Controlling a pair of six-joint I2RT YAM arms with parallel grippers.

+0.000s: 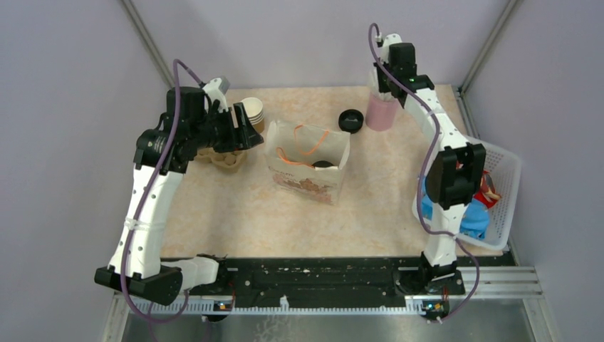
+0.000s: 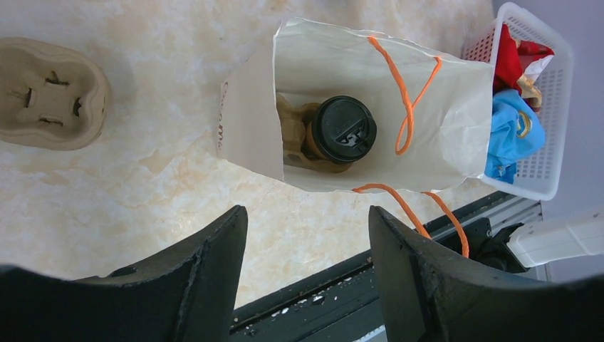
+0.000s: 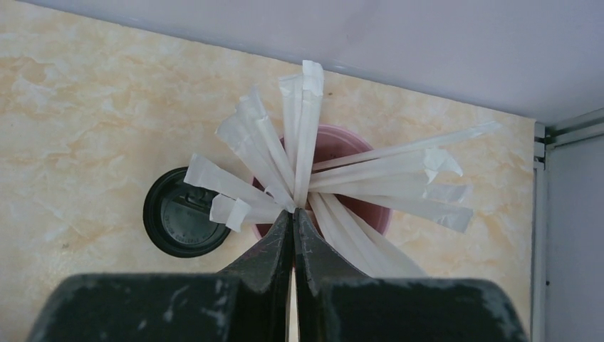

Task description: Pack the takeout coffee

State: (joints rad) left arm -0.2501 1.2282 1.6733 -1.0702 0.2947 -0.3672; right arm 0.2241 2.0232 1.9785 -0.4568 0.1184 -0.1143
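Your right gripper [image 3: 293, 214] is clenched among white paper-wrapped straws [image 3: 308, 107] in the round pink plastic cup [image 3: 342, 142]; lifting could spill several or tip it. Left gripper [image 2: 306, 217] hangs released.

**Takeout coffee standing inside the paper bag**

The takeout coffee [image 2: 344, 130] is a small brown paper cup capped with a round black plastic lid. It stands upright inside an open white paper bag [image 2: 456, 107] with orange handles, against tan moulded cardboard [image 2: 292, 128] at the bag's bottom. From above, mostly the lid shows. The bag stands mid-desk [image 2: 142, 178].
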